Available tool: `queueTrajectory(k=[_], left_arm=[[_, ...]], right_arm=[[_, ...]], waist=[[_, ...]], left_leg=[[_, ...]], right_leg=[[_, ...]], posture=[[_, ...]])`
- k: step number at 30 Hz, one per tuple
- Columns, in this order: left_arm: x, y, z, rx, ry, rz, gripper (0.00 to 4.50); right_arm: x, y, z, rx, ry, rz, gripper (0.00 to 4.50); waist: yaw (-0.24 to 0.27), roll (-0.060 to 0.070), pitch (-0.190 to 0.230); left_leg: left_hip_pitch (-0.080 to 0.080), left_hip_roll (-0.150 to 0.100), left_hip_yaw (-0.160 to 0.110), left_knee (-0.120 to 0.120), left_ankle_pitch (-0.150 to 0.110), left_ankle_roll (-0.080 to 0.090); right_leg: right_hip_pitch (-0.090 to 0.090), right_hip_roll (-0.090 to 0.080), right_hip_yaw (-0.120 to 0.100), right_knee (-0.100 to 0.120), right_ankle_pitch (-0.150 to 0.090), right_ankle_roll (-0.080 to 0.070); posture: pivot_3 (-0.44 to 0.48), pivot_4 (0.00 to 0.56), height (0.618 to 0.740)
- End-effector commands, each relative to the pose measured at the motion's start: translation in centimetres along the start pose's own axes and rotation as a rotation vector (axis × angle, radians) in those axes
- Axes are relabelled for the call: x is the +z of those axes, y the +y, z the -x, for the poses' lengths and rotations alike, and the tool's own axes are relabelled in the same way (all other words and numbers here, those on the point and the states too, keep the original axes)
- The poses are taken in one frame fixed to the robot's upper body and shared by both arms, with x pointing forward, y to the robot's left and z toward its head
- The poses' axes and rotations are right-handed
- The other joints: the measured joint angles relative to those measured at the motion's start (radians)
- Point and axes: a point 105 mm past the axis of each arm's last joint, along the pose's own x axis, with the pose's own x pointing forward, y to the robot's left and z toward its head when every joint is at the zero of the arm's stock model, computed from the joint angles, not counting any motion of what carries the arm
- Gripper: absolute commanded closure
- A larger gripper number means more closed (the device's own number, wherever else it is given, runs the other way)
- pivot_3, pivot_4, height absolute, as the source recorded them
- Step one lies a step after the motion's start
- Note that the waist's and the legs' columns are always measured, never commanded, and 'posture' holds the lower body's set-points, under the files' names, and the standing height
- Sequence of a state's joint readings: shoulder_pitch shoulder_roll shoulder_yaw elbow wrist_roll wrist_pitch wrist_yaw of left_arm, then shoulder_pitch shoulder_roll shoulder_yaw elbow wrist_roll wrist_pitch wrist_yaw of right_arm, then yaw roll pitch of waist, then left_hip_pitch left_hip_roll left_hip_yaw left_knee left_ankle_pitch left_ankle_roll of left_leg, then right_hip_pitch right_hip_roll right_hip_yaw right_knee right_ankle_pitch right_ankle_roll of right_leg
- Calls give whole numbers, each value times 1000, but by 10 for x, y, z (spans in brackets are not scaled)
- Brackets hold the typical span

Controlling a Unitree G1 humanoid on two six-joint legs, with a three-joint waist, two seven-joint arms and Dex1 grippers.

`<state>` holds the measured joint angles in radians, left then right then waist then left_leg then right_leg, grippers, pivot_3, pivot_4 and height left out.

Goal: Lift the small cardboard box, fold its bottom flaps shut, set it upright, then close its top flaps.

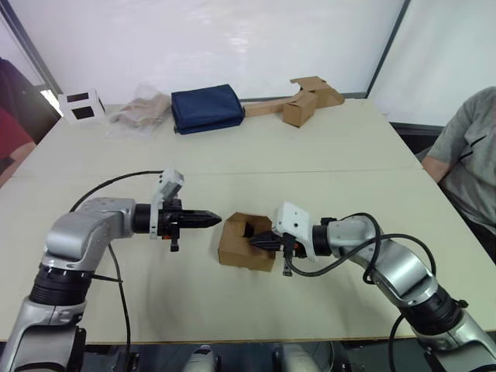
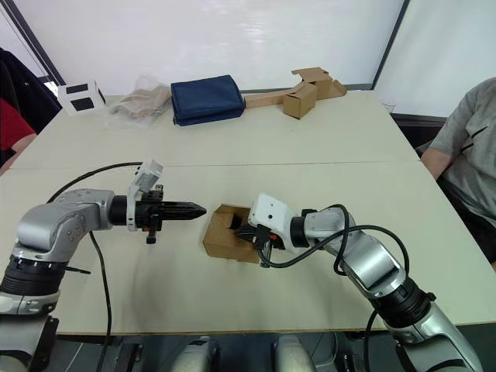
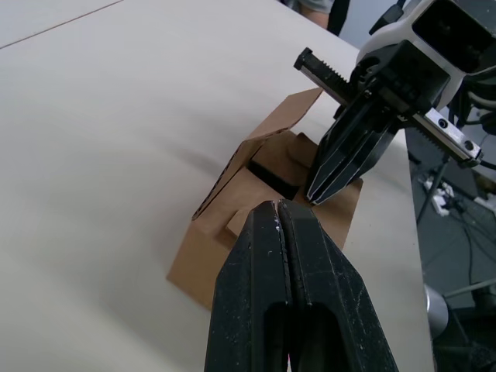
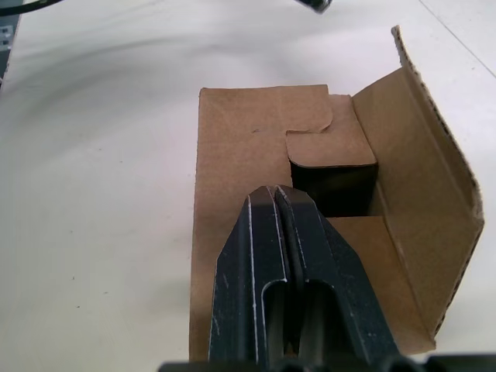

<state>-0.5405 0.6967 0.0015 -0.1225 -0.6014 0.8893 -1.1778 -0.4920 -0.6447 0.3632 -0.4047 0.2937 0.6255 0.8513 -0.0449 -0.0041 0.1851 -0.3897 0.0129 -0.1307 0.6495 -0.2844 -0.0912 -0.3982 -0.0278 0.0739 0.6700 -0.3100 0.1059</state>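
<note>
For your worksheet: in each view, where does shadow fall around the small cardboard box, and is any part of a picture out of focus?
Left eye view: a soft shadow lies on the table below the small cardboard box. Right wrist view: the box's open gap is dark, and the right hand looks soft close to the lens. Left wrist view: the left hand is sharp at its tips, while the floor past the table edge is blurred.

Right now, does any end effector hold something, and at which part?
Nothing is held. Both end effectors are shut on nothing: the right end effector has its tips over the small cardboard box, the left end effector stands beside it.
</note>
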Motion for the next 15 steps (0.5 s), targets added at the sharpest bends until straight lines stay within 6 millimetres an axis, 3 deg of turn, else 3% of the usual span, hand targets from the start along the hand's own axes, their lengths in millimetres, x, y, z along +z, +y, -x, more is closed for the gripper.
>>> queueTrajectory(k=[1, 11, 12, 15], left_arm=[[-18, -8, -7, -38, 74, -18, 4492], [-35, 2, -12, 2, 91, -12, 4492], [-35, 3, -13, 5, 88, -13, 4492], [-34, 3, -14, -3, 79, -9, 4492]], right_arm=[[6, -3, 1, -17, -20, 24, 4500], [13, -4, 5, -30, -40, 27, 4500], [16, -4, 7, -29, -58, 20, 4500], [57, -17, 27, -43, -280, -89, 4500]], waist=[[0, 0, 0], [2, 0, 0], [2, 0, 0], [1, 0, 0]], left_leg=[[0, 0, 0, 0, 0, 0], [0, 0, 0, 0, 0, 0], [0, 0, 0, 0, 0, 0], [0, 0, 0, 0, 0, 0]], right_leg=[[0, 0, 0, 0, 0, 0], [0, 0, 0, 0, 0, 0], [0, 0, 0, 0, 0, 0], [1, 0, 0, 0, 0, 0]], posture=[[0, 150, 740], [0, 150, 740], [0, 150, 740], [0, 150, 740]])
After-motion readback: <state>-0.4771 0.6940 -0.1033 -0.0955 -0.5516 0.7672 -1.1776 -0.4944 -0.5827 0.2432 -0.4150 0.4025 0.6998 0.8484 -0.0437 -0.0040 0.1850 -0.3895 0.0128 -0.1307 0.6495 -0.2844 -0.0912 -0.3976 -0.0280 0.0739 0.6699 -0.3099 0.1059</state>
